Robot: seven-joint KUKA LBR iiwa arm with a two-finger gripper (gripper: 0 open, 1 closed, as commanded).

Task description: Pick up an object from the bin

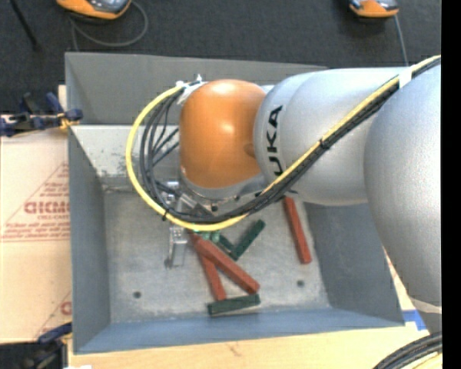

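My gripper reaches down below the orange wrist cover to the bin floor, left of centre. Just to its right lie two red sticks: one slants toward the lower right, the other runs down beneath it, and they cross near their upper ends. A dark green stick lies tilted just above them, partly under the arm. Another green stick lies flat near the front wall. I see nothing held in the gripper.
A third red stick lies on the right half of the floor, its upper end hidden under the arm. The arm and its cable loop cover the back of the bin. Bare floor shows at the left and front left.
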